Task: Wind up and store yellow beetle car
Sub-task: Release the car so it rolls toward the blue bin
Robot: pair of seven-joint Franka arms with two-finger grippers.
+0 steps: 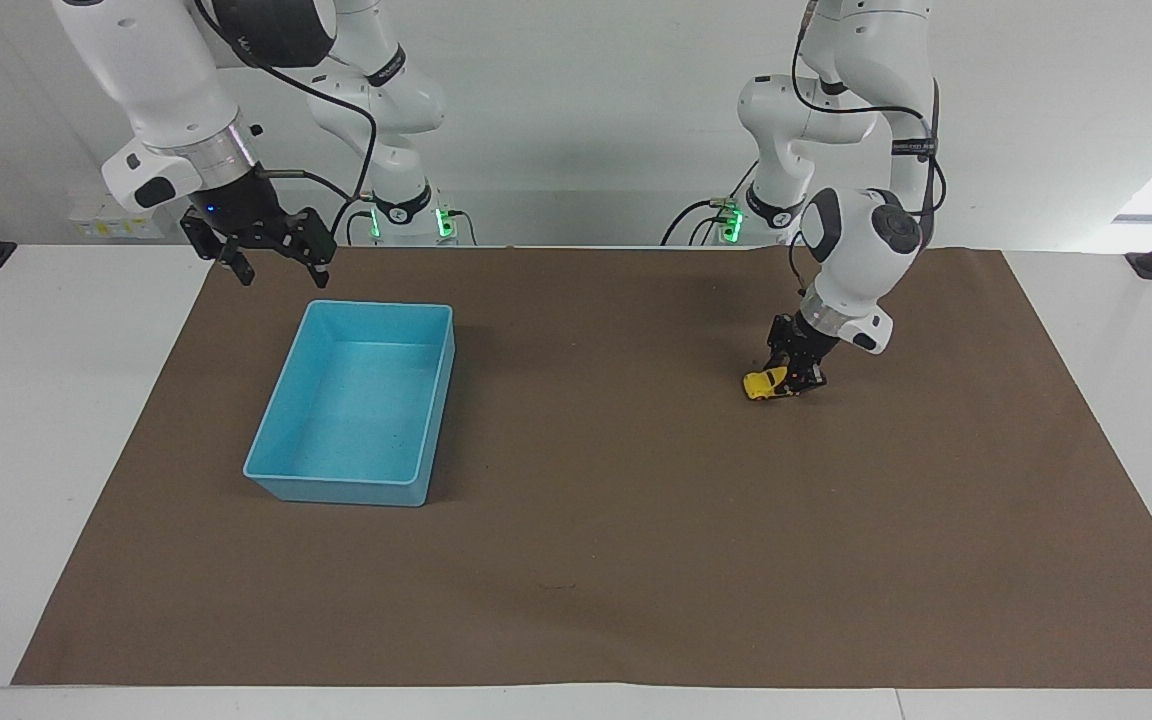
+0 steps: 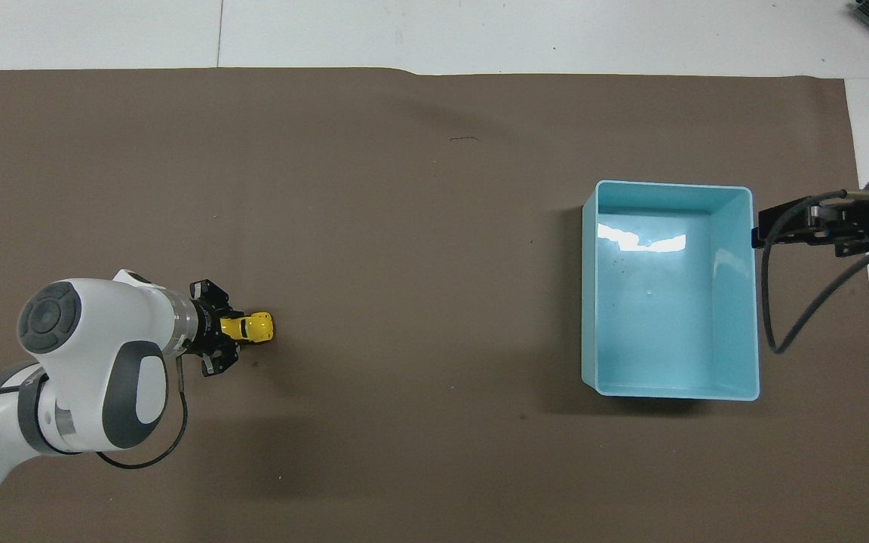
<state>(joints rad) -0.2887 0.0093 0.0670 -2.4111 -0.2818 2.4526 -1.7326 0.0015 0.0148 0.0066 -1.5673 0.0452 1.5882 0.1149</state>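
A white table carries a large brown mat that covers most of its top, leaving bare white strips at both ends and along the edge farthest from the robots. On the mat, toward the right arm's end, sits an open blue bin, its long sides running away from the robots. Toward the left arm's end, well apart from the bin, the yellow beetle car is down at the mat's surface, and a small dark scuff marks the mat farther from the robots, near its middle.
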